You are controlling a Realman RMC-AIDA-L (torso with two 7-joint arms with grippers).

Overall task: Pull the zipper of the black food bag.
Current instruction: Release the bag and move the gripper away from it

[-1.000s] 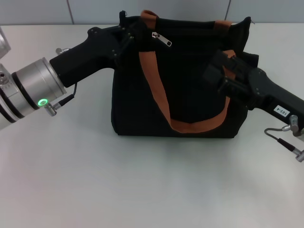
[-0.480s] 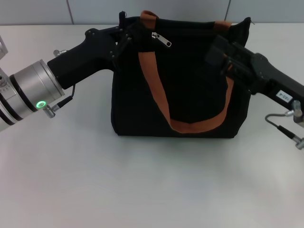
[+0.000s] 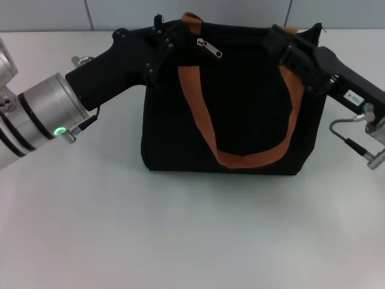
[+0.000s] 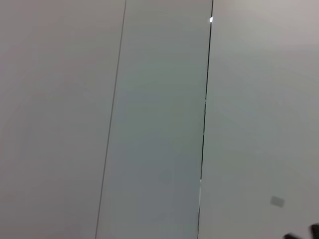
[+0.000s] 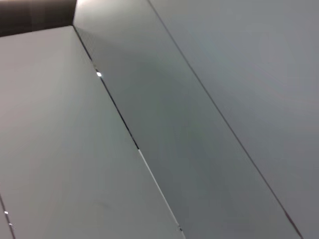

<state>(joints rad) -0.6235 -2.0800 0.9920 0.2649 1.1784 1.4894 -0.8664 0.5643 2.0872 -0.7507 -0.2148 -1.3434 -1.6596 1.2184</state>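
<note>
Bag first: the black food bag stands upright mid-table, unmoved, its top edge gripped by the left gripper, claw state untellable. Over the last second the right gripper climbed to the bag's top right corner, claw likewise unreadable, its aim unclear, while the zipper lies untouched near the left end.

Pale wall panels split by thin dark seams.

Head down; wrists toward wall panels
</note>
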